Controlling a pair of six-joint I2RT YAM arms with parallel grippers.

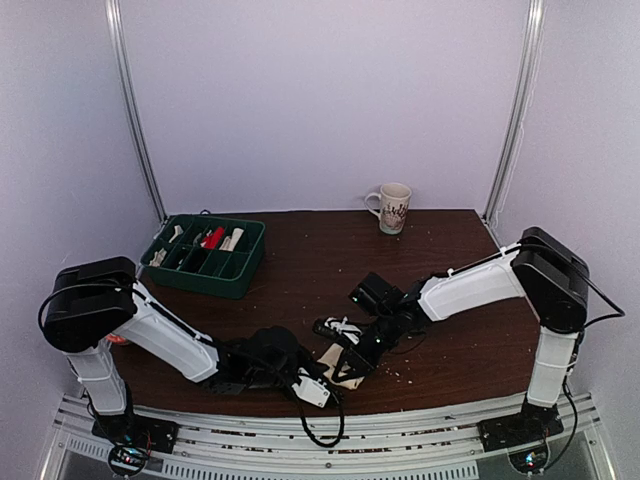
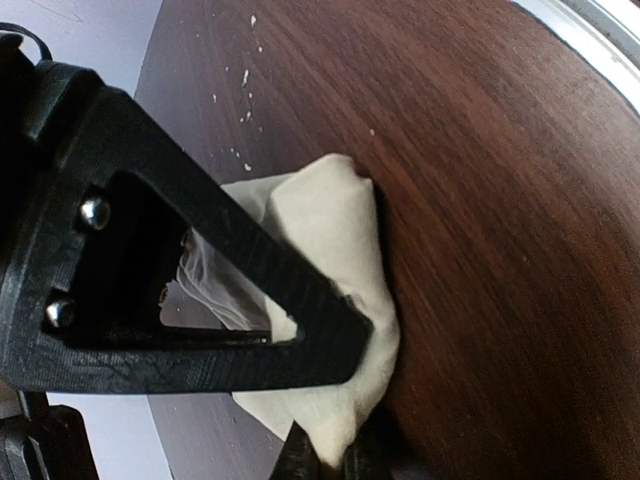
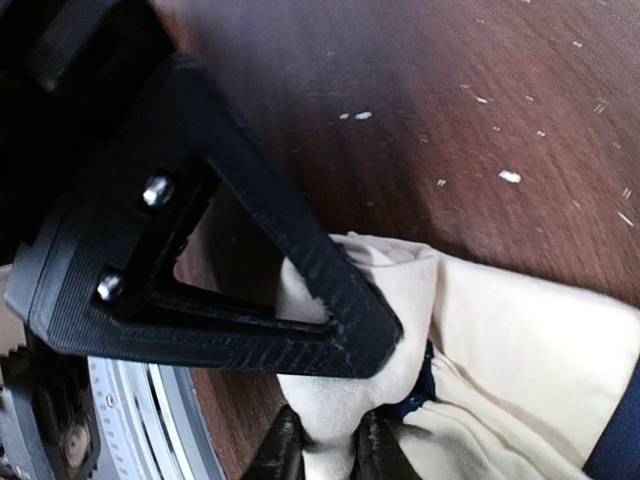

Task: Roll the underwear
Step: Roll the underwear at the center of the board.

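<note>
Looking down from above, we see the underwear (image 2: 330, 230) sitting at the near edge of the brown surface (image 1: 300, 270), roughly in the middle from left to right, with both arms reaching in and meeting over it. It's a cream-coloured piece, bunched up rather than flat, and the right wrist camera shows dark blue running along part of it.

The left end effector (image 2: 335, 415) comes in from the left with its fingers pressed together on one corner of the cloth. In its own wrist view the fabric is squeezed right at the tips, and the rest of the bundle lies folded on the wood just beyond. The right end effector (image 3: 345, 400) comes in from the right. There's a thick wad of the same fabric packed between its two fingers, touching both, but they're opening to let go of the underwear. The two sit just beside each other, and from above we can't tell whether they touch.

Further back, a green tray (image 1: 205, 272) with several compartments sits on the far left of the surface with a few small items in it — one red, the others pale, all too small to name. A mug (image 1: 392, 207) with a pattern stands upright at the far edge, right of centre. Little white specks (image 3: 510, 176) are scattered across the wood.
</note>
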